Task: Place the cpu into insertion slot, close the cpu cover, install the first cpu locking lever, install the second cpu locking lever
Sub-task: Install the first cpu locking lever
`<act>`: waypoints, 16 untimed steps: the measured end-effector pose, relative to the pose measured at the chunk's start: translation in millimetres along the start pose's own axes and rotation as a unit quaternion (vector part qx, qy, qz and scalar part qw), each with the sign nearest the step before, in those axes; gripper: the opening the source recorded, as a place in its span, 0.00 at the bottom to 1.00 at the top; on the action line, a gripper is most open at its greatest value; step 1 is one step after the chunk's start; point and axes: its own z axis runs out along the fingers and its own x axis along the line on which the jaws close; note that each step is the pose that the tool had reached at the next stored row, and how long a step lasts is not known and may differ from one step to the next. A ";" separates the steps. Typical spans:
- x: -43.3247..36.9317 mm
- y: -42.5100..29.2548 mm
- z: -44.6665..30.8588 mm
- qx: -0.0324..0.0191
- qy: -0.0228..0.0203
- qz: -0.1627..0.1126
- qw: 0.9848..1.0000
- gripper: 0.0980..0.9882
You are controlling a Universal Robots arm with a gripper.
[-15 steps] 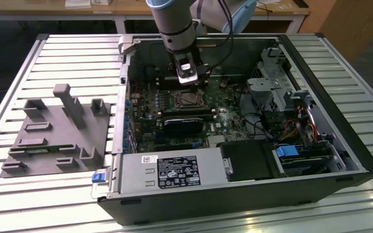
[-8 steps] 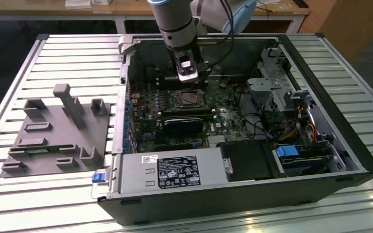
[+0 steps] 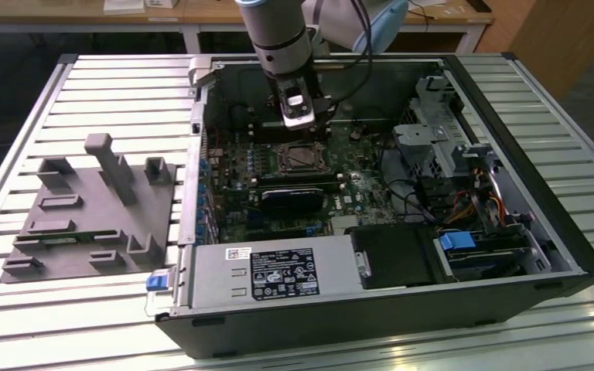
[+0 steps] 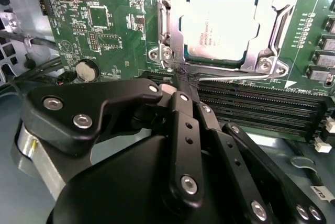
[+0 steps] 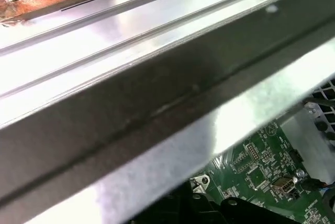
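With the cpu under the closed cpu cover, we want the gripper, fingers pinched together, pushing the locking lever squarely.

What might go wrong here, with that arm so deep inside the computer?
1. The gripper, fingers shut, sits right at the edge of the cpu cover; a slip might scrape the memory slots beside it.
2. The cpu lies under that cover; uneven force there might shift or damage it.
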 end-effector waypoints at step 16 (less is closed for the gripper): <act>1.1 -0.8 2.3 0.003 -0.010 -0.003 1.000 0.00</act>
